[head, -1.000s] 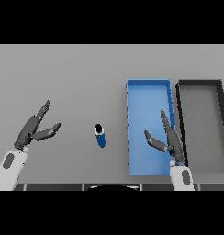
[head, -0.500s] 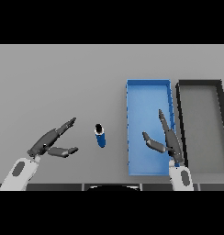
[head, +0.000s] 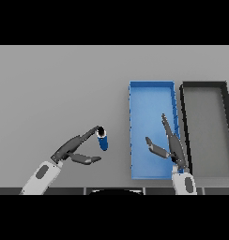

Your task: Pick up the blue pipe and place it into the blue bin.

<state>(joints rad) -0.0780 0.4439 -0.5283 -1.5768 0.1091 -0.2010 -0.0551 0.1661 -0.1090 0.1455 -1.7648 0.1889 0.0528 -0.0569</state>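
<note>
left hand (head: 74,151): spread wide, grasping nothing, fingertips touching blue pipe (head: 102,139) top | pipe: upright on table (head: 55,89), left of blue bin (head: 151,129) | right hand (head: 170,145): over bin, fingers straight, empty | dark bin (head: 205,126): just right

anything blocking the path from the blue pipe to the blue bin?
Nothing visible does. The blue pipe stands on bare grey table just left of the blue bin, with only open tabletop between them. The right hand hangs over the bin's right side, leaving the left part free. The left hand reaches the pipe unobstructed.
</note>
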